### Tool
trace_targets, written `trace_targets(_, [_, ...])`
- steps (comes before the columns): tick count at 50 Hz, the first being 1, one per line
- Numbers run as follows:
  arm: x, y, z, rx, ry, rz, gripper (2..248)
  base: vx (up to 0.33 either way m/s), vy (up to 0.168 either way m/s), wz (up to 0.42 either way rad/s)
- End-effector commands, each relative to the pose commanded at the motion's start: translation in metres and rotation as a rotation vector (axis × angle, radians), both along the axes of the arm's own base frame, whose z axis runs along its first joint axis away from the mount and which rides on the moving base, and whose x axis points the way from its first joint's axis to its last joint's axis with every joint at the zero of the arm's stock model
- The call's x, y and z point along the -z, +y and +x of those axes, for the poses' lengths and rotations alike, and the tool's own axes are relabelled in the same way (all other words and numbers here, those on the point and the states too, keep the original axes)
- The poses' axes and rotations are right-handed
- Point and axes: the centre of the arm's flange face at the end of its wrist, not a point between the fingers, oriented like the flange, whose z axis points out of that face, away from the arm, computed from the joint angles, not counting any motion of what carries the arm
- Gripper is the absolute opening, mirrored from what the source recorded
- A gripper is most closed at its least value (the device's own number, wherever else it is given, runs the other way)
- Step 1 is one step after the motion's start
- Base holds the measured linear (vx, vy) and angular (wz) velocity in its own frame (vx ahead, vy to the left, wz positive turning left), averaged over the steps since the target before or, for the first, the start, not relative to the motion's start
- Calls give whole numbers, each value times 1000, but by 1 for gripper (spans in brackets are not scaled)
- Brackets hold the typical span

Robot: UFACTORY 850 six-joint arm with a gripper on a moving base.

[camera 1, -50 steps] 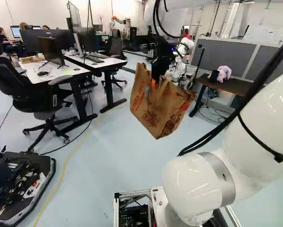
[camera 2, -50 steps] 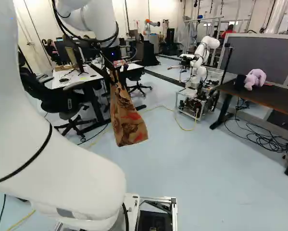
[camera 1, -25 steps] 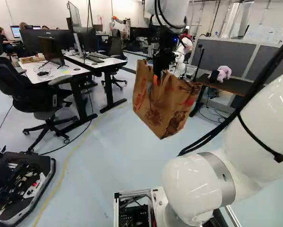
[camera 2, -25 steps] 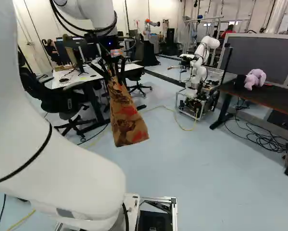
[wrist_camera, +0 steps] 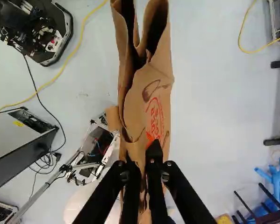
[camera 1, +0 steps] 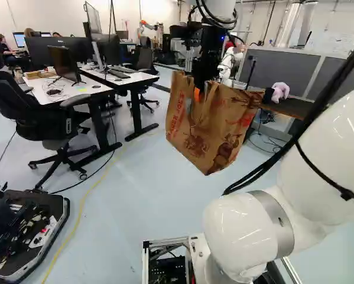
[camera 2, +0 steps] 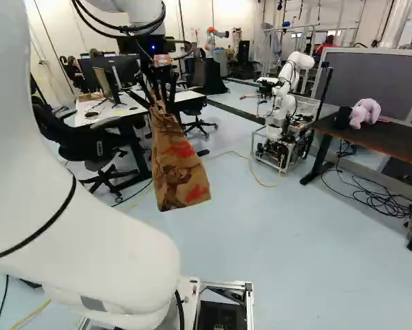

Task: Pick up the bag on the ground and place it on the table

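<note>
Holds the brown paper bag pinched near its top between the narrowly set fingers of the black gripper, with its mouth gaping ahead of them in the wrist view. Dangles it at a tilt above the pale floor, well apart from the dark table bearing the purple plush toy in the right base view.

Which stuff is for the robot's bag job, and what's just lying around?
For the job:
- brown paper bag with red print
- black two-fingered gripper, shut on it
- dark-topped table, probably

Just lying around:
- pale purple plush toy
- tangled black cables
- black wheeled chair
</note>
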Motion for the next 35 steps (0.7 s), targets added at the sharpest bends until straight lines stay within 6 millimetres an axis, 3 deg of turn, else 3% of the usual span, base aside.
trace_targets(35, [0, 0, 0, 0, 8, 0, 21, 0, 2, 12])
